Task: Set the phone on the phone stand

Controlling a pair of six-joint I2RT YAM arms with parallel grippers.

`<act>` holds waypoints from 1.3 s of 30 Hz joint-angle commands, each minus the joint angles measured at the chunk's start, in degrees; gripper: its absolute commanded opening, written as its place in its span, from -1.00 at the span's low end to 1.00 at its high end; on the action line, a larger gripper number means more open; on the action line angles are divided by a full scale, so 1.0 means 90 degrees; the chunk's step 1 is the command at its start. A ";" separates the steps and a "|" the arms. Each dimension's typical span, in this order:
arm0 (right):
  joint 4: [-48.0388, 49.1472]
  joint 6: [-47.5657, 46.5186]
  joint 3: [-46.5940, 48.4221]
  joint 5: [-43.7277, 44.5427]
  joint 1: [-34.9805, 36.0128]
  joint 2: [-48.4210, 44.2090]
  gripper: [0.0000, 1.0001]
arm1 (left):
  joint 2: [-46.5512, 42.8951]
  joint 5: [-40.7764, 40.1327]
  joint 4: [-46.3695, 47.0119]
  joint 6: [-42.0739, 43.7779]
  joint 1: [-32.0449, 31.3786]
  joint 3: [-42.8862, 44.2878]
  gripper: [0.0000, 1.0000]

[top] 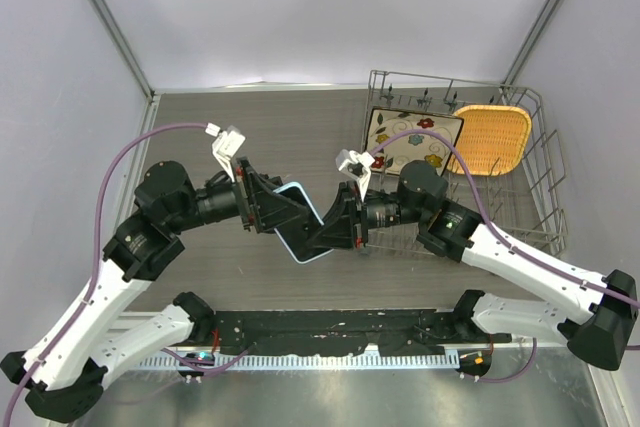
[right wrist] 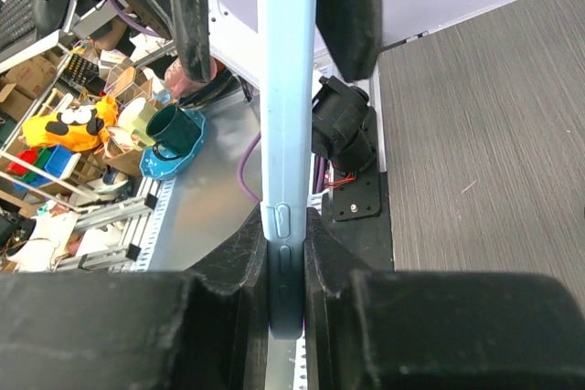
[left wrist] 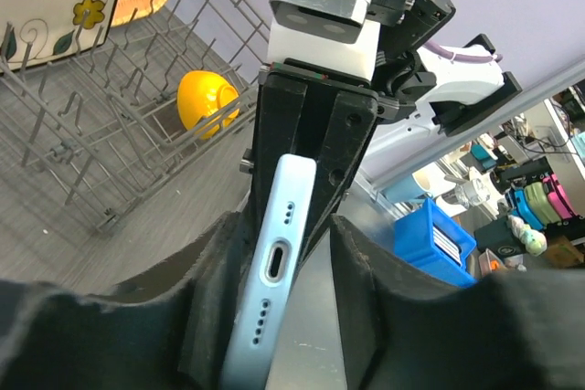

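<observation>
Wire rack (top: 512, 197) holds plate (top: 410, 142); right gripper (right wrist: 285, 253) clamps phone (right wrist: 285, 89), left gripper (left wrist: 283, 244) slack around it.

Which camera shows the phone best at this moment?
Top external: only this view shows the flat pale-blue-rimmed, black-screened phone as a rectangular outline with rounded corners, though it is partly covered. The left wrist view shows only its bottom edge with the charging port, and the right wrist view one long edge with the buttons.
</observation>
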 commanded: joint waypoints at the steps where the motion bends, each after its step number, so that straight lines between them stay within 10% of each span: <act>1: 0.0380 -0.0264 0.0256 0.0061 -0.0005 -0.0283 -0.99 | -0.0138 0.0410 0.0246 0.0019 0.0022 0.0211 -0.20; 5: 0.0438 -0.0186 0.0305 0.0051 -0.0005 -0.0273 -0.99 | -0.0138 0.0859 0.0178 0.0203 0.0022 0.0221 -0.52; 12: 0.0741 0.0156 0.0344 -0.0291 -0.0005 -0.0146 -0.99 | -0.0295 0.1504 0.0432 0.0312 0.0022 -0.0004 -0.18; 25: 0.0800 0.0361 0.0481 -0.0418 -0.0005 0.0039 -0.99 | -0.0158 0.1690 0.0520 0.0302 0.0022 0.0025 -0.31; 36: 0.0049 -0.0078 0.0803 0.0126 -0.0005 0.0225 -0.98 | -0.0177 0.0758 -0.0182 0.0692 0.0022 0.0328 -0.99; 39: -0.0576 -0.0439 0.0930 0.0799 -0.0005 0.0196 -0.46 | -0.0372 -0.0549 -0.0904 0.1112 0.0022 0.0552 -1.00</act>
